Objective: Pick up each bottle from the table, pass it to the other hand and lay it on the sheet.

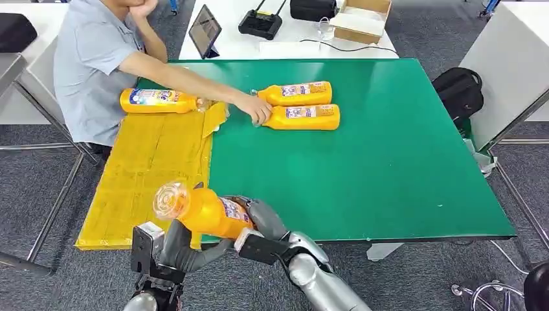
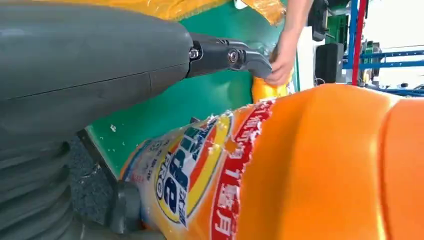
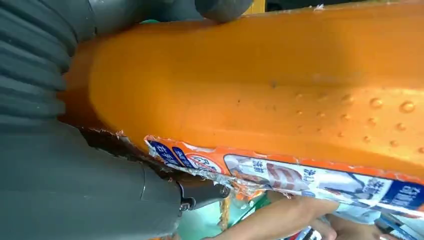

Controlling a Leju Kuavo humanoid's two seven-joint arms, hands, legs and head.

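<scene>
A: Hands? 
B: Right hand [image 1: 262, 220] fingers wrap the bottle [image 1: 204, 210]; left hand [image 1: 184, 249] fingers cup it from beneath, at the desk [image 1: 401, 162] edge

A: Others? 
B: Beyond the fingers, one bottle [image 1: 157, 101] on the sheet [image 1: 152, 165], a person's hand [image 1: 259, 110] on two more [image 1: 304, 105]

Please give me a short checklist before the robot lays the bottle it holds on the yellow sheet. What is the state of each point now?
1. Right hand holds the bottle: ok.
2. Left hand holds the bottle from below: ok, though how firmly, cannot tell.
3. Handover finished, right hand released: not ok.
4. Free space on the yellow sheet near the robot: ok.
5. Person's hand away from the drop place: ok, it rests on the two bottles on the green table.
6. Bottle cap closed: cannot tell.
</scene>
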